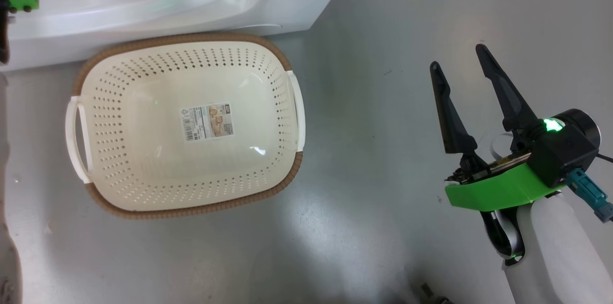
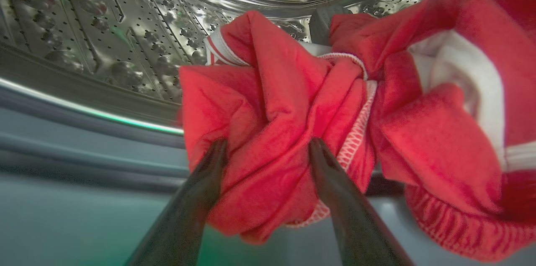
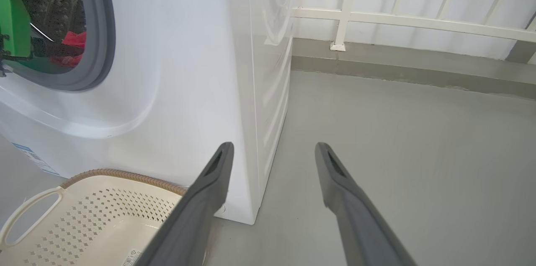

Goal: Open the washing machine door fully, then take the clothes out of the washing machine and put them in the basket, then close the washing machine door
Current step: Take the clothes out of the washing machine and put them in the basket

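My left gripper (image 2: 267, 142) reaches into the steel drum (image 2: 104, 27) of the washing machine (image 1: 191, 2), open, its two fingers astride a bunched fold of the red clothes (image 2: 272, 102) with white trim. The clothes (image 3: 73, 44) also show red through the grey-gasketed opening (image 3: 102, 27), beside my left arm's green bracket (image 3: 12, 27). The washing machine door is out of view. On the floor in front of the machine sits the cream basket (image 1: 191, 38), holding nothing but its sticker. My right gripper (image 1: 456, 57) hangs open over bare floor, right of the basket.
Grey floor (image 3: 398, 153) spreads to the right of the white machine (image 3: 188, 69). A white railing (image 3: 398, 19) on a low kerb closes off the far side. The basket's near corner (image 3: 104, 215) lies just left of my right gripper (image 3: 273, 148).
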### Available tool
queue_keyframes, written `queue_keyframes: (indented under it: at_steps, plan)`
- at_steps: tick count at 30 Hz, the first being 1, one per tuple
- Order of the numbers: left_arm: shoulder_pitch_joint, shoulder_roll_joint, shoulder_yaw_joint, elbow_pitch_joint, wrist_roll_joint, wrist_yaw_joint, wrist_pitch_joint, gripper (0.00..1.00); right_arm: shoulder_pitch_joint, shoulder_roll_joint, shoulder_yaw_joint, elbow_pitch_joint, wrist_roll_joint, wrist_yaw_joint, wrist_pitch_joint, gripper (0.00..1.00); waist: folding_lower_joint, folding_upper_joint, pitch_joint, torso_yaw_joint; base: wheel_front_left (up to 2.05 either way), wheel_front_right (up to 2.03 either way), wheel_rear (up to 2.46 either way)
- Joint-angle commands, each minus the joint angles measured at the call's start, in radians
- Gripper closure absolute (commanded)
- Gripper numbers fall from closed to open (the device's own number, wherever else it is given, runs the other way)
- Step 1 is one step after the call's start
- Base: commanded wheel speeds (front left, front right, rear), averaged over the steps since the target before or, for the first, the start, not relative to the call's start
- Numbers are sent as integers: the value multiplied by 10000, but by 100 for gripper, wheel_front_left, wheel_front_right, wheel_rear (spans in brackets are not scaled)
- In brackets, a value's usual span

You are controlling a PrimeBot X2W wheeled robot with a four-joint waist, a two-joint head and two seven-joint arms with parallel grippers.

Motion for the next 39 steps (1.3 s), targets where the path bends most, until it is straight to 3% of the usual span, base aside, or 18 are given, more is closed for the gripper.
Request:
queue_keyframes:
  at_steps: [1,3,4,5,6,15,21,29,32,39]
  plan:
    - [-69,529,-10,-42,161,60,149,0,107,9,220,-200,26,62,-63,0,0,-1,27,-48,0,0,0]
    - [-107,556,-88,48,197,71,234,0,114,9,212,-181,33,62,-63,0,0,-1,36,-65,0,0,0]
    - [-124,560,-115,83,201,77,256,7,113,9,204,-175,40,62,-63,0,0,-1,44,-66,0,0,0]
    - [-143,560,-135,87,199,86,217,67,108,9,206,-171,49,62,-63,0,0,-1,52,-64,0,0,0]
    - [-152,555,-163,89,200,73,170,100,100,9,212,-169,60,62,-63,0,0,-1,58,-59,0,0,0]
    - [-116,321,56,-39,-272,-4,-653,100,51,9,187,-104,68,62,-63,0,0,-1,86,152,0,0,0]
    - [96,128,267,-156,-718,-471,-1223,100,34,9,158,-60,48,62,-63,0,0,-1,87,305,0,0,0]
    - [499,-22,343,-632,-1072,-898,-2758,100,9,9,127,-42,-28,62,-63,0,0,-1,-41,589,0,0,0]
    - [747,-28,390,-1120,-1176,-1003,-3297,100,-24,9,134,-61,-56,62,-63,0,0,-1,-160,693,0,0,0]
    - [1745,-116,754,-2994,-1289,-1085,-3451,100,27,9,100,-36,-118,62,-63,0,0,-1,-471,828,0,0,0]
